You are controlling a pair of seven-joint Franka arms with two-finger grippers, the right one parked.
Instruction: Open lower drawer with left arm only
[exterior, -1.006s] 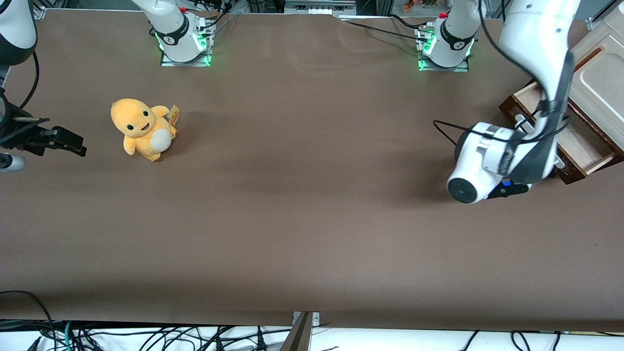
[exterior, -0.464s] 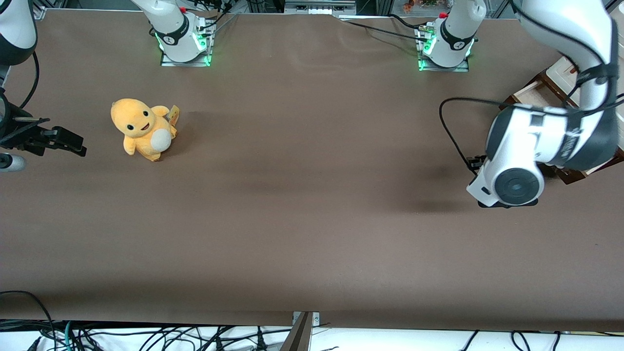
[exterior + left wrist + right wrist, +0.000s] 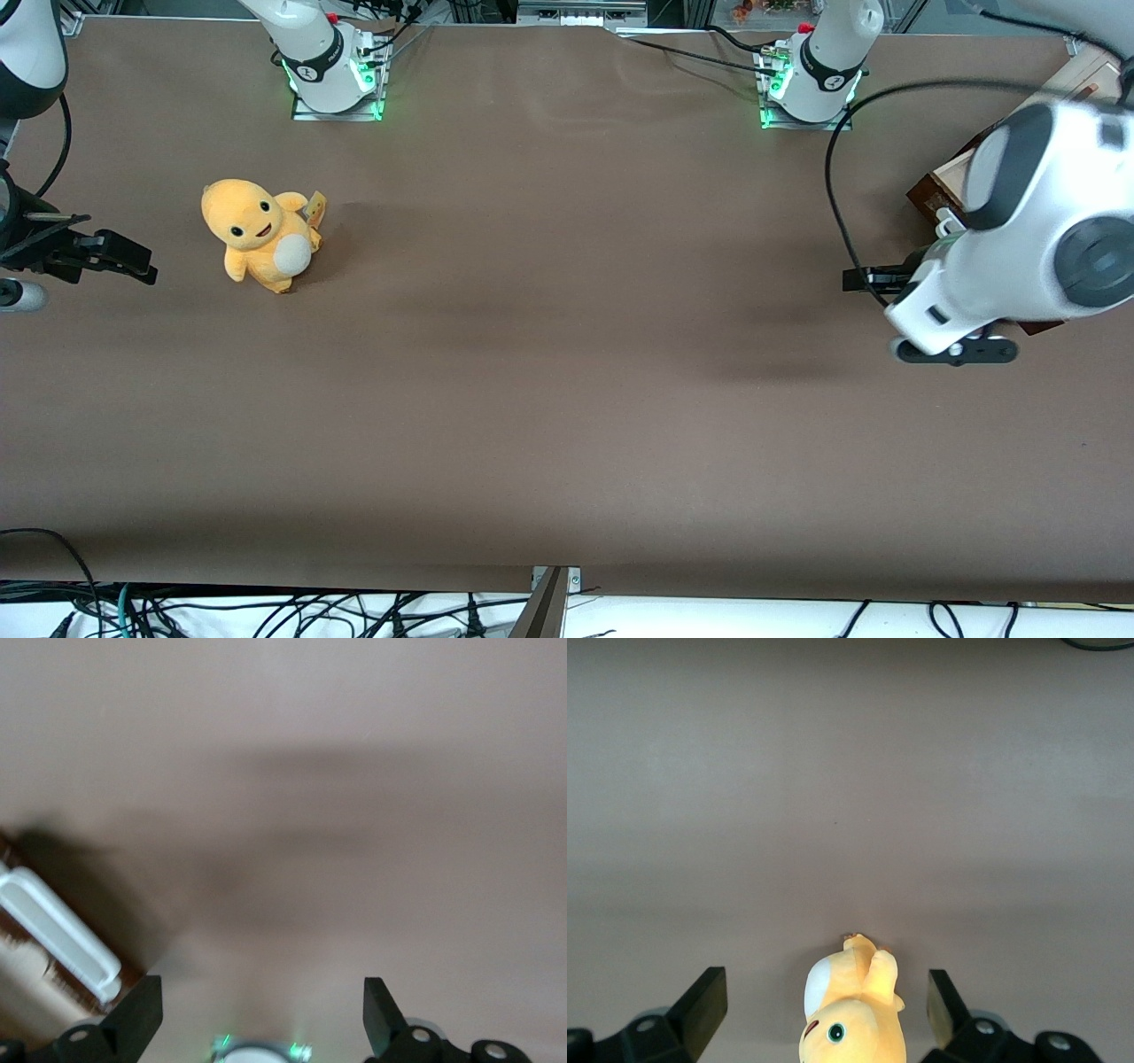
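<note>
My left arm (image 3: 1028,239) wears a glossy white plastic shell with dark matt caps. My gripper (image 3: 262,1014), held above the table just beside the drawer, has matt black fingers (image 3: 142,1010) set wide apart. The lower drawer (image 3: 930,190) is dark-brown wood, its handle (image 3: 58,935) smooth and silver-white. The table (image 3: 549,381) is matt brown and even. The toy (image 3: 257,232) is soft yellow plush.
</note>
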